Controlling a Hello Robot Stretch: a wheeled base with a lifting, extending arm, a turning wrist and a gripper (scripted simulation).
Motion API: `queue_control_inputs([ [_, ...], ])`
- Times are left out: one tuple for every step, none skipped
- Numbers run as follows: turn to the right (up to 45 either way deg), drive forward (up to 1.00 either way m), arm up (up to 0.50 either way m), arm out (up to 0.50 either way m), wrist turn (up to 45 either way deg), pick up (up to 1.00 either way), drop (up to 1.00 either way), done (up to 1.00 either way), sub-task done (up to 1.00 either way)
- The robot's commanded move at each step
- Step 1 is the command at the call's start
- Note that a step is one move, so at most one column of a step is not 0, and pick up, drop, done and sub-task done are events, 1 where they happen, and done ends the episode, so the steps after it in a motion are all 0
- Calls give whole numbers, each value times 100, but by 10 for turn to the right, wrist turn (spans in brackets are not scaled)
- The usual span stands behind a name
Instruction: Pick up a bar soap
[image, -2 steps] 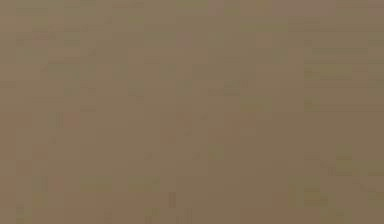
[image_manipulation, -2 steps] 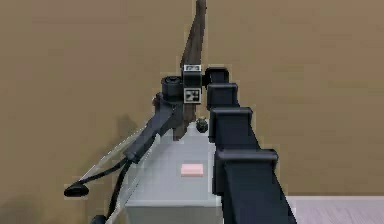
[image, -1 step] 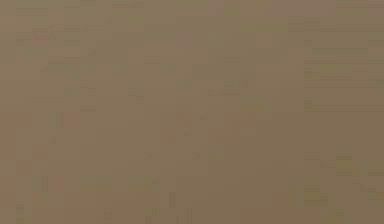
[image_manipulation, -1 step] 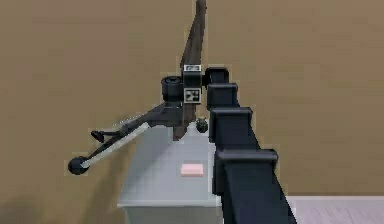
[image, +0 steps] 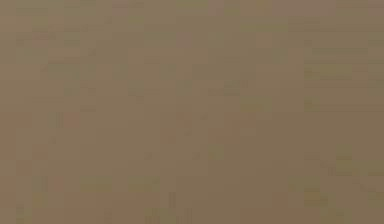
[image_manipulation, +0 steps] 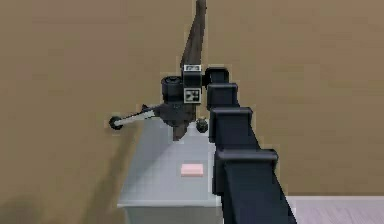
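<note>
On the grey counter (image_manipulation: 150, 187), a pale pink bar soap (image_manipulation: 192, 171) lies flat, its long axis running nine to three. The end effector (image_manipulation: 160, 121) hangs toward eleven o'clock from the soap. It holds nothing.

We see a pale grey, flat-topped unit (image_manipulation: 158, 182) in the arm side view. It is box-like, with a lighter rim along its near edge. One thing lies flat on its top, right of the middle: a small pale pink bar (image_manipulation: 191, 171).
</note>
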Motion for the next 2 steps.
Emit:
queue_control_inputs([
  [0,0,0,0,420,0,0,0,0],
  [0,0,-30,0,0,0,0,0,0],
])
